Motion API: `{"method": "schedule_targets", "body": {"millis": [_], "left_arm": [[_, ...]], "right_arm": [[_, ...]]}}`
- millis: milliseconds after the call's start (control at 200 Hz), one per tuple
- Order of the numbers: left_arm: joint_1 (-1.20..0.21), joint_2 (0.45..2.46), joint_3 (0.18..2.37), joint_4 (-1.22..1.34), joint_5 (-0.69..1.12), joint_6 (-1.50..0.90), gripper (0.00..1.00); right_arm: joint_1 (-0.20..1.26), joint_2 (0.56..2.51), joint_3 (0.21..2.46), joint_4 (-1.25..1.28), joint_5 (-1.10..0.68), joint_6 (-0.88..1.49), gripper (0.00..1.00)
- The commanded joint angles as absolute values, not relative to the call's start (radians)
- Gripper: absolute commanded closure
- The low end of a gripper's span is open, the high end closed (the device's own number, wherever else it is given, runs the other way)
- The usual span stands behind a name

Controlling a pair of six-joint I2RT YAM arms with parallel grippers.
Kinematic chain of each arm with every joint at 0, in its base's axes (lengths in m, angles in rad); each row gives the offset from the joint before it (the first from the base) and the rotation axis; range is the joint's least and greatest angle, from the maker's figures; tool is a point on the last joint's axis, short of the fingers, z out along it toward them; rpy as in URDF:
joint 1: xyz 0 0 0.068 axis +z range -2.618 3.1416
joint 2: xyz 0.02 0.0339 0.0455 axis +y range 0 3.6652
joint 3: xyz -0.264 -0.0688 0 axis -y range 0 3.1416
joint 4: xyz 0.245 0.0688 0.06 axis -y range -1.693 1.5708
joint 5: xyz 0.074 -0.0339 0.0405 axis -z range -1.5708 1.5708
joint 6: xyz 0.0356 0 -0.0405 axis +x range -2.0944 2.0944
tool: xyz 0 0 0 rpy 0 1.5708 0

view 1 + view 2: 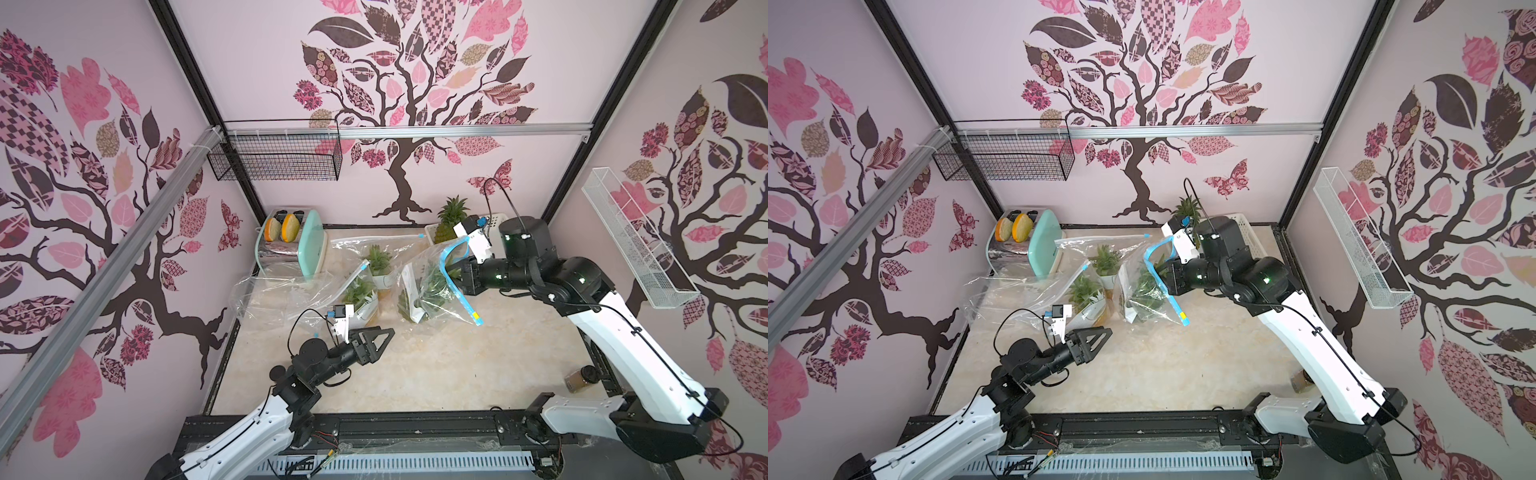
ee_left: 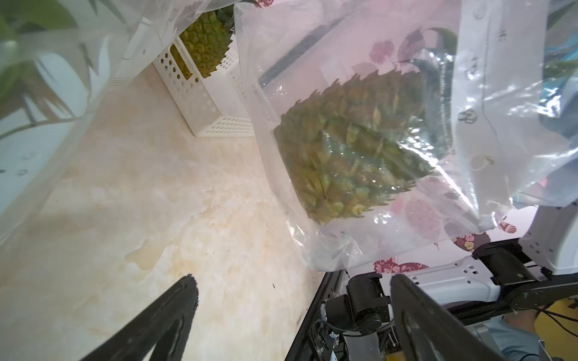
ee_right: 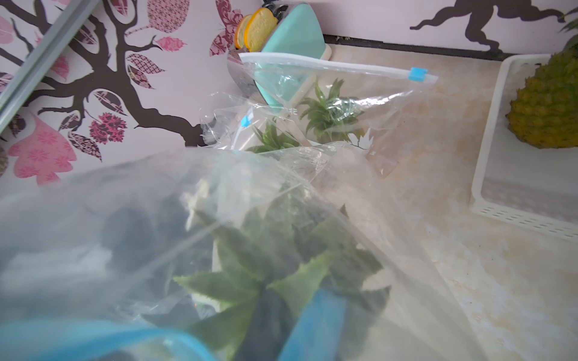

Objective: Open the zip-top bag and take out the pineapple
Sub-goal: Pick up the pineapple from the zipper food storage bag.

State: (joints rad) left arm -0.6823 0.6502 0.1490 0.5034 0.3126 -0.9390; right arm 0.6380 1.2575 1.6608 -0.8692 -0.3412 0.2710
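Note:
A clear zip-top bag with a blue zip strip hangs tilted above the table's middle. The pineapple lies inside it, with loose plastic sagging below the fruit. My right gripper reaches into the bag's open mouth, the zip strip looping round it. In the right wrist view its dark fingers are shut among the green crown leaves. My left gripper stands wide open and holds nothing, low and front-left of the bag, apart from it.
Two more clear bags with green plants lie left of the held bag. Another pineapple stands in a white basket at the back. A toaster with bread sits back left. A small jar stands front right.

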Motion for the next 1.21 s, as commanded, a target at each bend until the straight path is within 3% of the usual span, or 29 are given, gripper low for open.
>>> {"method": "schedule_targets", "body": {"millis": [0,515,560,600,655,730,920,1060,1200], "left_arm": [[-0.679,0.677,0.136,0.745,0.327,-0.975,0.02],[-0.680,0.884,0.239,0.990,0.428,-0.909,0.04],[-0.680,0.890,0.247,1.001,0.437,-0.904,0.09],[-0.680,0.895,0.257,1.002,0.446,-0.897,0.21],[-0.680,0.893,0.270,0.982,0.448,-0.886,0.60],[-0.680,0.883,0.281,0.948,0.446,-0.864,1.00],[-0.678,0.806,0.319,0.642,0.356,-0.781,1.00],[-0.680,0.740,0.368,0.340,0.201,-0.704,1.00],[-0.678,0.734,0.376,0.195,0.068,-0.684,1.00]], "right_arm": [[0.634,1.243,1.735,-0.825,-0.443,0.269,1.00],[0.634,1.199,1.658,-0.524,-0.650,0.457,1.00],[0.634,1.200,1.650,-0.514,-0.650,0.461,1.00],[0.634,1.204,1.645,-0.514,-0.647,0.462,1.00],[0.635,1.206,1.637,-0.519,-0.639,0.457,1.00],[0.634,1.209,1.631,-0.528,-0.624,0.447,1.00],[0.635,1.225,1.681,-0.624,-0.528,0.374,1.00],[0.634,1.251,1.742,-0.693,-0.484,0.331,1.00],[0.634,1.267,1.792,-0.728,-0.473,0.311,1.00]]}}
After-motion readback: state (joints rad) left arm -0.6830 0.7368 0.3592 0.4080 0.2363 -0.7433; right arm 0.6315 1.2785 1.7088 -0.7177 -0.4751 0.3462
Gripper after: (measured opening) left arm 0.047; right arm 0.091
